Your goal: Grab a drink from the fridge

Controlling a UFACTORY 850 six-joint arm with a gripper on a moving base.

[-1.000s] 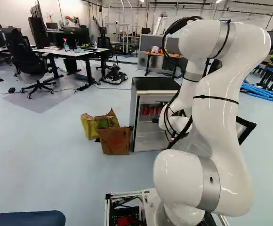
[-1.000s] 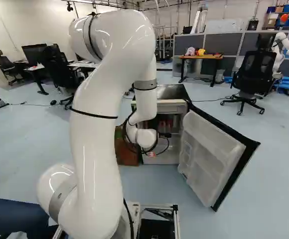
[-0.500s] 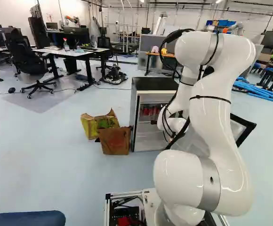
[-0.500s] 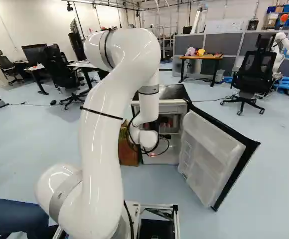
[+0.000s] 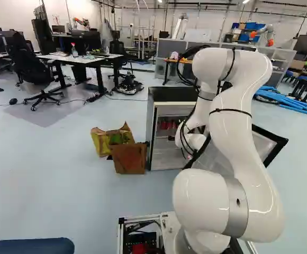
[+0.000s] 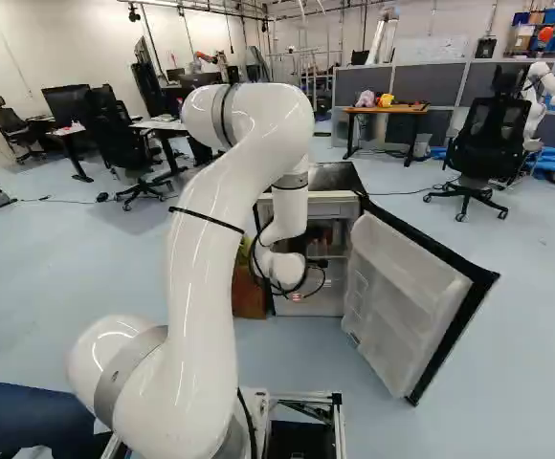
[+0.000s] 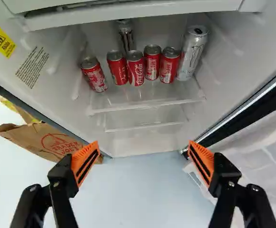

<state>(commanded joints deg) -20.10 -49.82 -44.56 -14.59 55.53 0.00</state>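
Presumably for a drink's entry, the gripper (image 7: 143, 145) is held wide open and empty, facing red drink cans (image 7: 136, 71) on the fridge shelf (image 7: 147, 105); access is given by the fridge door (image 6: 402, 296), open right of centre in the right base view.

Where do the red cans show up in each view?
Wrist view: red cans stand on a shelf in the fridge, ahead of the gripper.
Left base view: just right of middle, inside.
Right base view: right of the arm, partly hidden.
Shared landmark: brown paper bag beside the fridge.
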